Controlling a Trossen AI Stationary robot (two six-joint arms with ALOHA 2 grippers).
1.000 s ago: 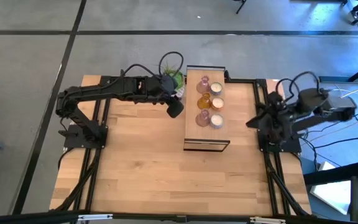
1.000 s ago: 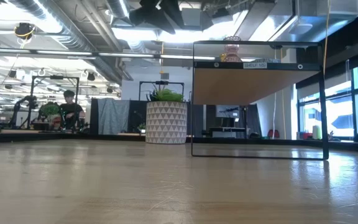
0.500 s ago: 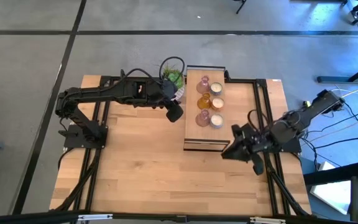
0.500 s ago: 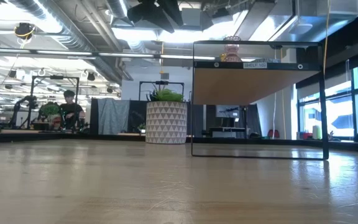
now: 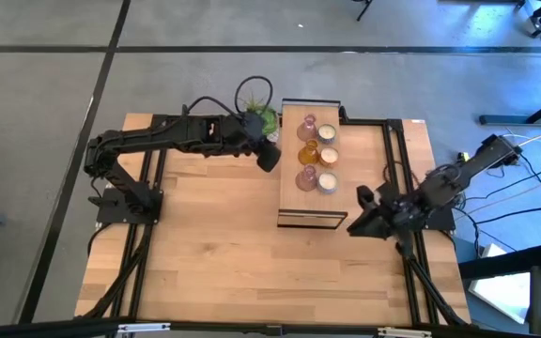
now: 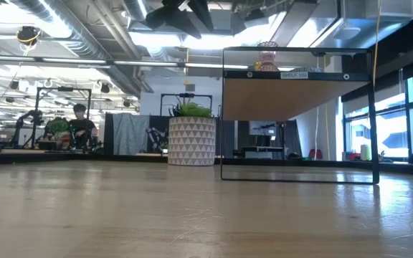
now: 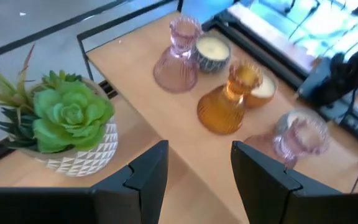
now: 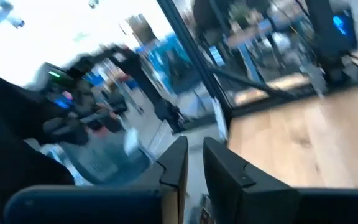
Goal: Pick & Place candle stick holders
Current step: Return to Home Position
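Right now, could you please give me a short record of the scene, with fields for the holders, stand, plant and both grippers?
stand: wooden stand, far centre of the table
glass holders: pink holder, amber holder, brownish-pink holder, in a row on the stand
cream holders: three, in a row right of the glass ones
succulent: white pot, left of the stand
left gripper: open, empty, beside the succulent
right gripper: near the stand's near right corner
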